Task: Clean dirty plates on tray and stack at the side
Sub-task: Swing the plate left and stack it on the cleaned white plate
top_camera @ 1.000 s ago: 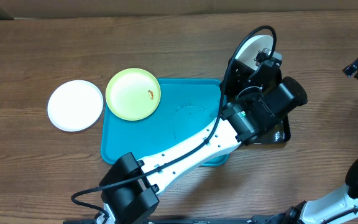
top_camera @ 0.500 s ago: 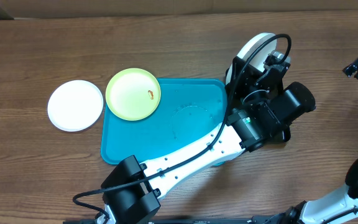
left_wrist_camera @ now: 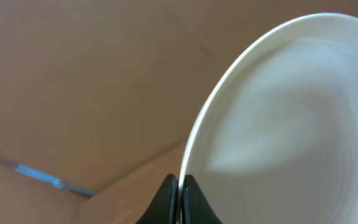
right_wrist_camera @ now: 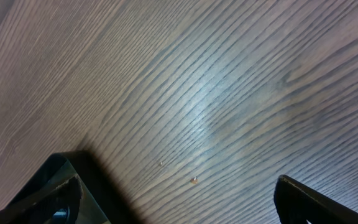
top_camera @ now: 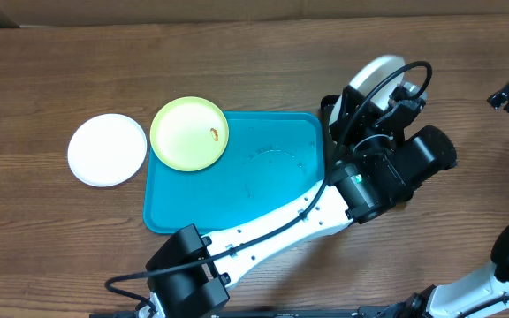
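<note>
Two plates lie flat: your green plate (top_camera: 189, 133) overlaps the far-left corner of the tray (top_camera: 237, 194), and a white plate (top_camera: 107, 149) sits on the table (top_camera: 60, 71) just left of it. Your left arm reaches diagonally across the tray, and the left gripper (left_wrist_camera: 179, 186) pinches the third plate (left_wrist_camera: 278, 124) by its rim, tipped on edge past the tray's right side. Your right gripper (right_wrist_camera: 185, 194) hangs spread wide over bare wood.

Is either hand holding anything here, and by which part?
The left hand pinches a white plate by its rim, with the plate tilted on edge. The right hand is open, holding nothing.
</note>
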Robot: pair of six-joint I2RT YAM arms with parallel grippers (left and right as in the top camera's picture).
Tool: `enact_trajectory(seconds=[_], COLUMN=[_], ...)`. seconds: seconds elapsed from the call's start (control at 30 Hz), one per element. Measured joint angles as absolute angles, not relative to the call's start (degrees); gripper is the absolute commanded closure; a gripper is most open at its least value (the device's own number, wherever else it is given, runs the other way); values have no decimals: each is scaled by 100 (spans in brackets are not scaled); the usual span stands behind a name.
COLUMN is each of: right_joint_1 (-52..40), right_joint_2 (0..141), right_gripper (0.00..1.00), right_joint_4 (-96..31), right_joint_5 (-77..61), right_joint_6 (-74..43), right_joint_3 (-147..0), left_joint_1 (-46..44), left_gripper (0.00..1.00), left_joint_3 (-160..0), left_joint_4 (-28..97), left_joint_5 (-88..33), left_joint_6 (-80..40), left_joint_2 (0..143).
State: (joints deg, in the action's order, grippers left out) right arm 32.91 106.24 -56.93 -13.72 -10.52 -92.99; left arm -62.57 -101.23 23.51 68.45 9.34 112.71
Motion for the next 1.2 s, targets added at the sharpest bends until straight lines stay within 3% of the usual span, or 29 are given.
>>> enact_trajectory(seconds=[0.27, 0.43, 0.63, 0.97, 1.2], right_joint_1=[3291, 3291, 3291, 3291, 3291], right_joint_2=[10624, 10624, 10624, 10624, 10624], right_gripper=[0, 0, 0, 0, 0], right_joint_4=[-5695, -5697, -5697, -5697, -5697], right_joint_5=[-1376, -1376, -1376, -1376, -1378], right_joint_6=[-1055, -1055, -1055, -1052, -1057], right_joint_3=[-9299, -9299, -9299, -9299, -9299], left_joint_1=[-5258, -3820, -1914, 1352, 2880], left_gripper=[96, 96, 96, 96, 96], left_joint_3=[-10132, -10132, -10138, -10147, -10145], left_joint_4=[3820, 4097, 5196, 7279, 7682], left_joint_5=[3592, 963, -1245, -1940, -1306], left_joint_6=[-346, -1216, -1949, -1881, -1806], left_joint_2=[11275, 11286, 11286, 11286, 11286])
